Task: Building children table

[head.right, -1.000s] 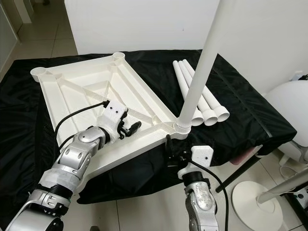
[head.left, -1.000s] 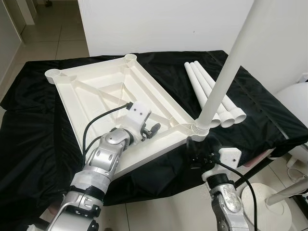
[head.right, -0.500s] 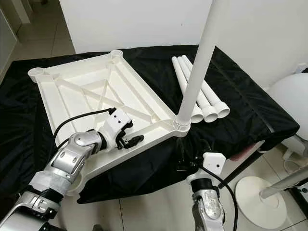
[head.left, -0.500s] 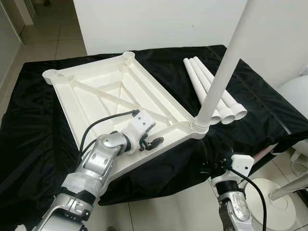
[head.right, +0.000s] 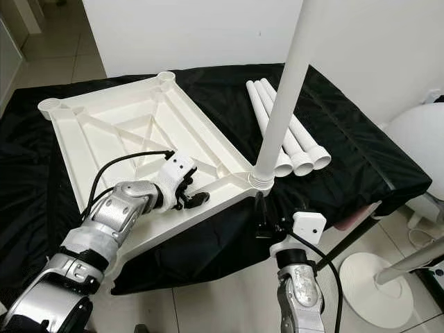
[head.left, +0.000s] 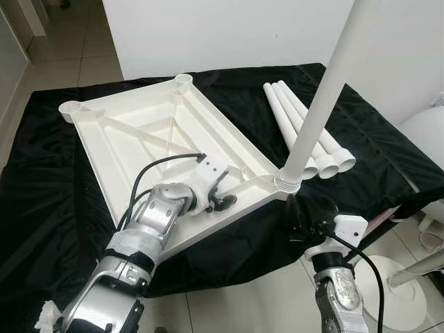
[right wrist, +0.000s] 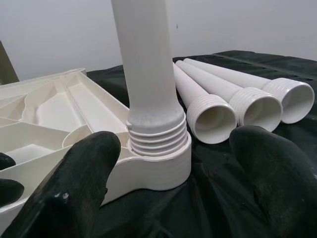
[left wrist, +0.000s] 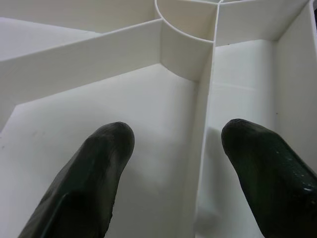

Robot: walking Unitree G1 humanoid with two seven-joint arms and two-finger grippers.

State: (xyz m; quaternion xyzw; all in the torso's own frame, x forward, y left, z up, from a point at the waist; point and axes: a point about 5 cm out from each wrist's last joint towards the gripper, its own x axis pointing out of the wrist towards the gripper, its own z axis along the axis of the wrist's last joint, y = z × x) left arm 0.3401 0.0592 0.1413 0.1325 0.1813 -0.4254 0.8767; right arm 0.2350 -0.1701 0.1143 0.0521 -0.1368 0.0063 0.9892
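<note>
You've got the tabletop [head.left: 139,139] lying upside down on the black cloth [head.left: 41,194], ribs up, white plastic, with round sockets at its corners. One leg [head.left: 316,118] is already standing upright in the near right socket [head.left: 286,185]; in the right wrist view its threads still show above the collar, so judge it not screwed fully home. Three more legs [head.left: 305,132] lie side by side on the cloth just beside the tabletop, threaded open ends toward you. So about one of four is in; three sockets are left to fill, then flip the table.

Your left gripper [head.left: 220,198] is over the tabletop's near edge, near the fitted leg. Its fingers [left wrist: 99,163] are spread apart, one either side of a thin rib, pinching nothing; looks like it's moving in to grip the rib.

Your right gripper [head.right: 266,220] hangs below and in front of the fitted corner, off the cloth's edge. Its fingers [right wrist: 79,183] are spread wide, pointing at the leg's base, touching nothing.

Outward: white wall [head.left: 229,35] behind, tiled floor [head.left: 69,55] at left, a white round stand base [head.right: 374,288] on the floor at right.
</note>
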